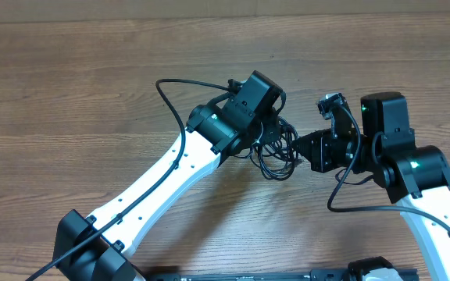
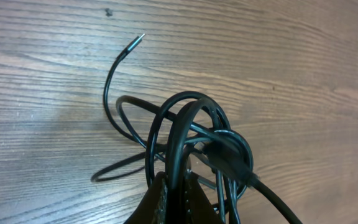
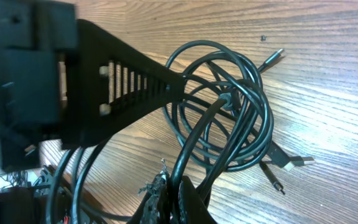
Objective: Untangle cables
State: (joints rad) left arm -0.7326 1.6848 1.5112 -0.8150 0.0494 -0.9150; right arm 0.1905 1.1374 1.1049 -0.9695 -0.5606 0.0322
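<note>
- The thin black flexible cables (image 1: 276, 158) are in one tangled bundle of overlapping loops near the middle of the brown wood-grain counter (image 1: 92, 78), between the two arms.
- The left pincer (image 2: 170, 190) is closed on the bundle. In its wrist view, several loops rise out from between its dark fingertips and cross each other just above them.
- One loose strand curves away from that knot and ends in a silver-tipped end (image 2: 139, 40), which lies apart from the loops over bare wood.
- The right pincer (image 3: 171, 196) is also clamped shut, with a single strand of the cables running up from between its tips into the knot (the tips themselves look blurred at the bottom edge).
- In the right wrist view, the left pincer's slatted black finger reaches into the bundle from the upper left.
- Several small plug ends (image 3: 294, 162) stick out on the far side of the loops.
- Whether the bundle rests on the counter or hangs just above it cannot be told.
</note>
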